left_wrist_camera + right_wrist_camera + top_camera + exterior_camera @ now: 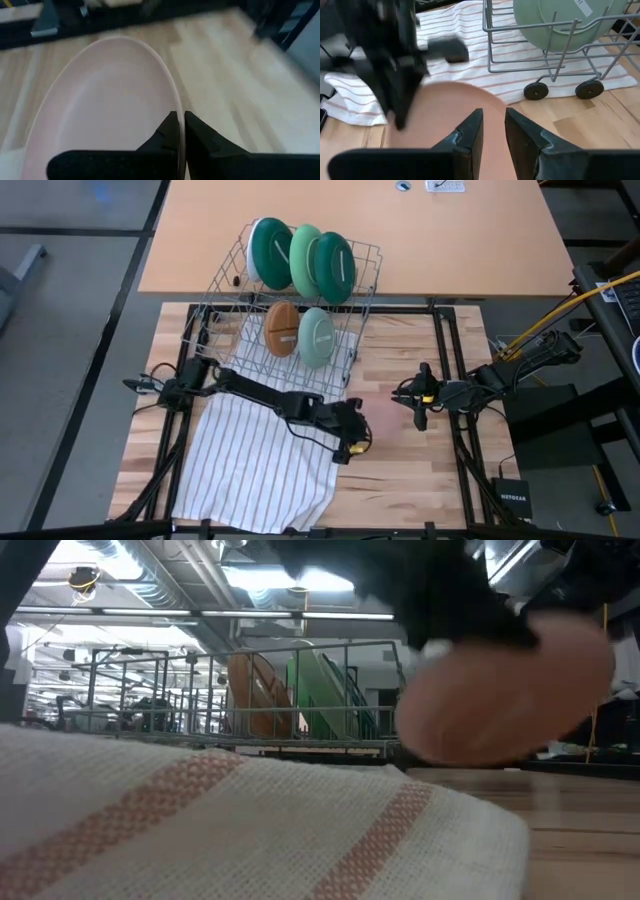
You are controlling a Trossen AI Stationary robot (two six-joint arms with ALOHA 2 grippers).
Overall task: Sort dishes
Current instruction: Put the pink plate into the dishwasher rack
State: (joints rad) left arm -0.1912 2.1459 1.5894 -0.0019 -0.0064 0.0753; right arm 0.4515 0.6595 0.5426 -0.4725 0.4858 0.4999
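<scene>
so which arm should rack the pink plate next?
Probably left. The left gripper has its fingers shut on the pink plate rim, beside the wire rack. The right gripper hangs apart, fingers open, holding nothing.

pink plate (105, 105) cut off by frame edge, left gripper (440, 600) blurred, cropped overhead

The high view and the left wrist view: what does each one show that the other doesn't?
Only the high view shows the wire rack holding six plates, the striped cloth, and the right gripper waiting apart over bare wood. Only the left wrist view shows the left gripper with its fingers pinched on the pink plate at its rim. Both show the wooden table and the left gripper at the plate.
</scene>
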